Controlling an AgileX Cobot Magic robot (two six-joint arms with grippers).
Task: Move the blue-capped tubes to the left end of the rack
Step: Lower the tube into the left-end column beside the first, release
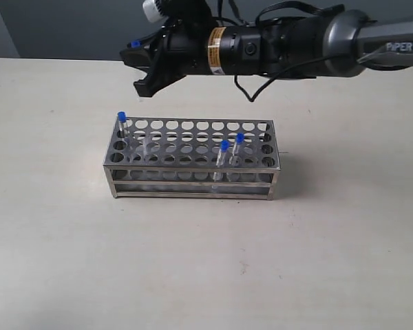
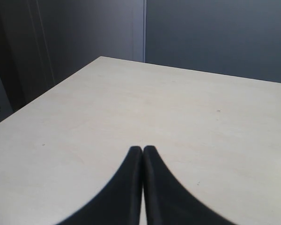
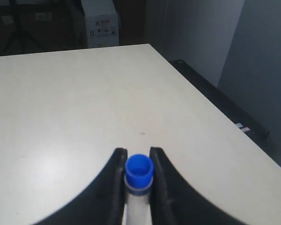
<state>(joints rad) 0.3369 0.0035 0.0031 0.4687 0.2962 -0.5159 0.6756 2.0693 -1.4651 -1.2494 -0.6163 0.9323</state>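
Inside the right pincer [image 3: 137,155] sits a blue-capped tube [image 3: 139,171].

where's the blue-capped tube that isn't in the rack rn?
The blue-capped tube is pinched between the right gripper's fingers. In the exterior view it hangs in the air over the left end of the rack.

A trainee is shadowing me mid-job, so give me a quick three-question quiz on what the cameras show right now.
1. True or false: the right gripper holds a blue-capped tube above the table.
2. How many blue-capped tubes stand in the rack? A) two B) three C) four
3. Fill in: the left gripper is ____ and holds nothing.
Key: 1 true; 2 B; 3 shut.
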